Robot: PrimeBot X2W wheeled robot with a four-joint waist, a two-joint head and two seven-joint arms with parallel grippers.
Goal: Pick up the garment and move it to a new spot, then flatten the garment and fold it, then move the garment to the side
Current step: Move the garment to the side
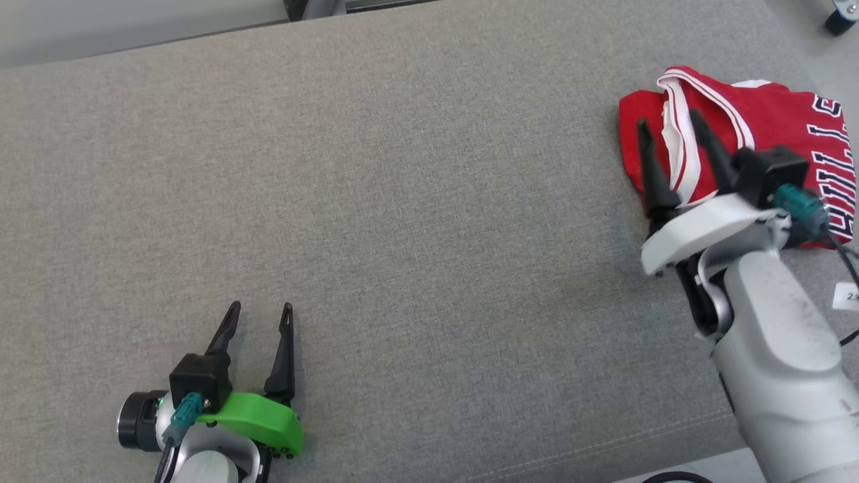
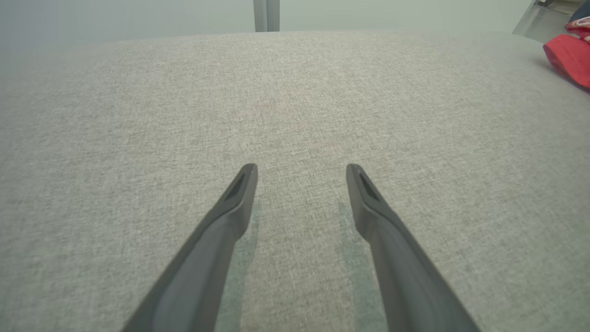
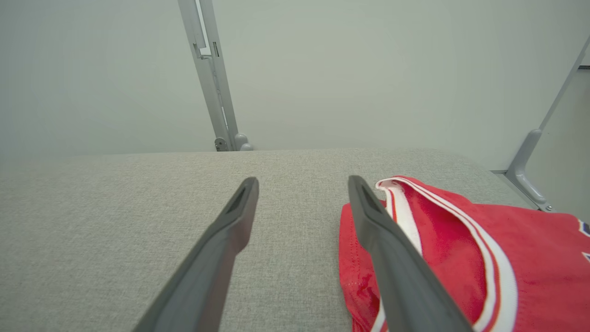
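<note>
A folded red jersey (image 1: 778, 121) with white trim and dark lettering lies at the right end of the grey fabric surface (image 1: 416, 201). My right gripper (image 1: 670, 125) hovers open over the jersey's left edge, with nothing between its fingers. In the right wrist view the jersey (image 3: 451, 258) lies under and to the right of the right finger, and the gripper (image 3: 302, 184) stands open. My left gripper (image 1: 260, 310) rests open near the front left, far from the garment. The left wrist view has the open left gripper (image 2: 302, 168) above bare fabric and a corner of the jersey (image 2: 569, 57) at far right.
The surface's front edge (image 1: 604, 463) runs along the lower right. A white tag (image 1: 847, 295) lies at the right edge beside my right forearm. Metal frame posts (image 3: 209, 74) stand behind the surface's far edge. A caster wheel (image 1: 840, 20) sits at top right.
</note>
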